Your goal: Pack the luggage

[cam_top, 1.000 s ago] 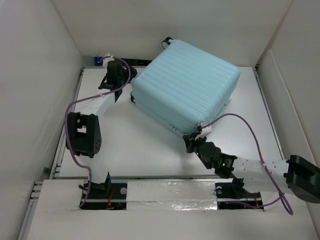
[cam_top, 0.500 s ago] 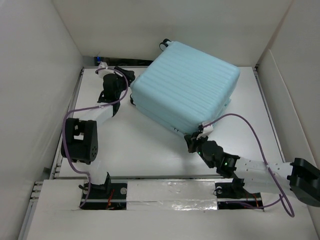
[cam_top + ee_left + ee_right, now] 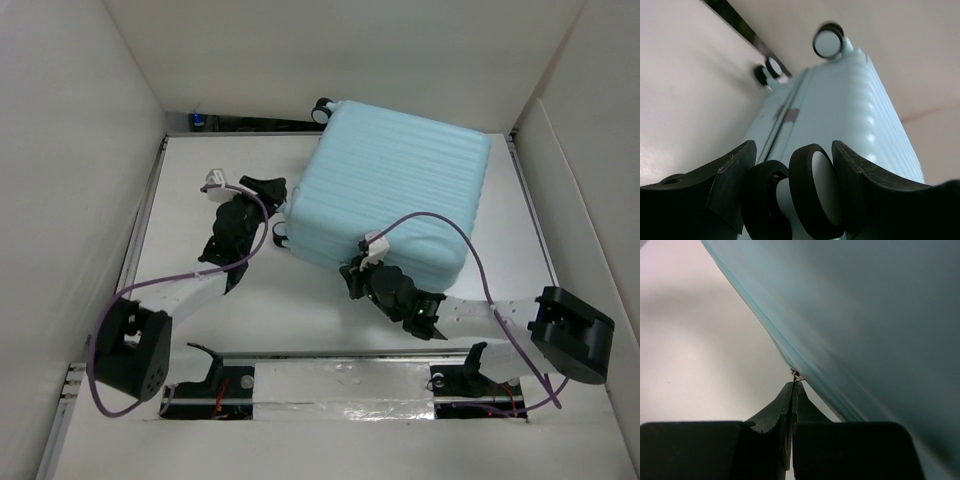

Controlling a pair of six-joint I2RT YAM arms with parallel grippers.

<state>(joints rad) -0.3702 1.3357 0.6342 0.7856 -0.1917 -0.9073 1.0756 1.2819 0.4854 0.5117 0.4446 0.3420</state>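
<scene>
The right end effector (image 3: 792, 387), fingers pinched together on a small metal zipper tab (image 3: 797, 374), meets the seam at the 6 o'clock edge of the pale blue suitcase (image 3: 395, 185). The left end effector (image 3: 792, 147) is clamped on a black-and-white wheel (image 3: 815, 195), one finger against each side, at the case's 9 o'clock corner. The closed suitcase lies flat, ribbed shell up, on the white counter (image 3: 300, 290), filling the stretch from centre toward 1 o'clock.
</scene>
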